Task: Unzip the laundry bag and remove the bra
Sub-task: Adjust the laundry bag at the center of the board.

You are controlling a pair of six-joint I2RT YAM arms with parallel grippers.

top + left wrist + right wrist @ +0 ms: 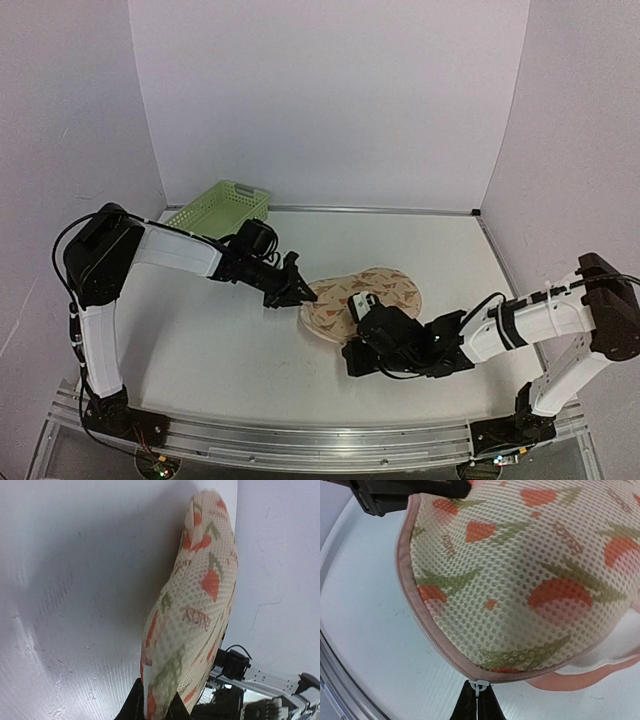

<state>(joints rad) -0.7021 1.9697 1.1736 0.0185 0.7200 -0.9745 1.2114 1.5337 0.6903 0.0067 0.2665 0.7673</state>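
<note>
Laundry bag (390,290), overhead, lies on the counter (220,340), long axis 8 to 2 o'clock. Left wrist: left claw (155,711) opens at its 8 o'clock end. Right wrist: right claw (478,705) clamps the zip pull (479,686); the closed zip curves away toward 10 o'clock.

Table (200,340): white, flat, walled in white on three sides; bore two items; bag (365,295), beige-pink mesh with orange-red and green motifs, pink zip round its edge, lay just right of centre; basket (218,208), light green lattice, stood at far left corner, well apart from bag.
</note>
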